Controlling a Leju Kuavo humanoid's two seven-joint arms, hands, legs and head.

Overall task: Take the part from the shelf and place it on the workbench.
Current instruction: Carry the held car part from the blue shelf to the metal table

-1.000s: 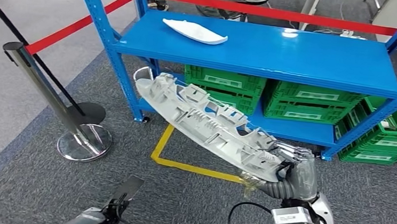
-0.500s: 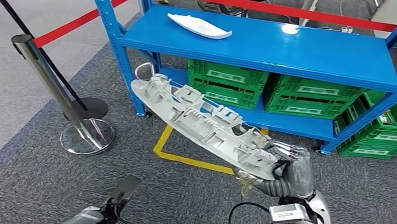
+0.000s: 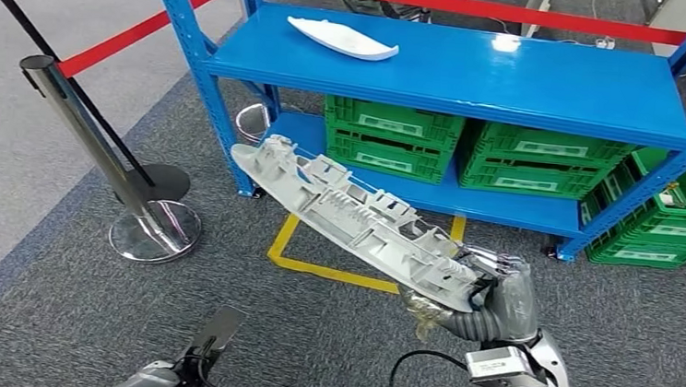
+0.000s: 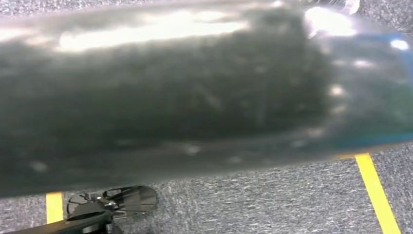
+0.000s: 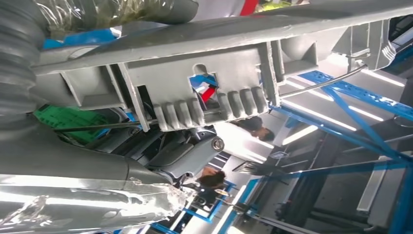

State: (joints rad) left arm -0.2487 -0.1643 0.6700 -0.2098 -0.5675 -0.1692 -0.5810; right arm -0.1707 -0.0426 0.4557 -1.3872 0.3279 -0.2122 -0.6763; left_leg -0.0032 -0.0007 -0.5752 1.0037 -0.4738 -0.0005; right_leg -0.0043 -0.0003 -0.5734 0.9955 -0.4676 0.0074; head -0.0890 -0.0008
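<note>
Grey ribbed part (image 3: 356, 218) gripped at its near end by right hand (image 3: 496, 298), held off the floor; left hand holds nothing visible.

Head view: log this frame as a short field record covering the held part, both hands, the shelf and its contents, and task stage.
held part: long grey ribbed plastic part, tilted, clear of the shelf, over the carpet
right hand: right hand grips the part's near end
left hand: left hand low at the frame's bottom, holds nothing visible
shelf: blue metal shelf
on top tier: one white curved part
lower tier: green crates
floor: yellow tape mark, stanchion
task stage: part taken; workbench placement not yet done
</note>
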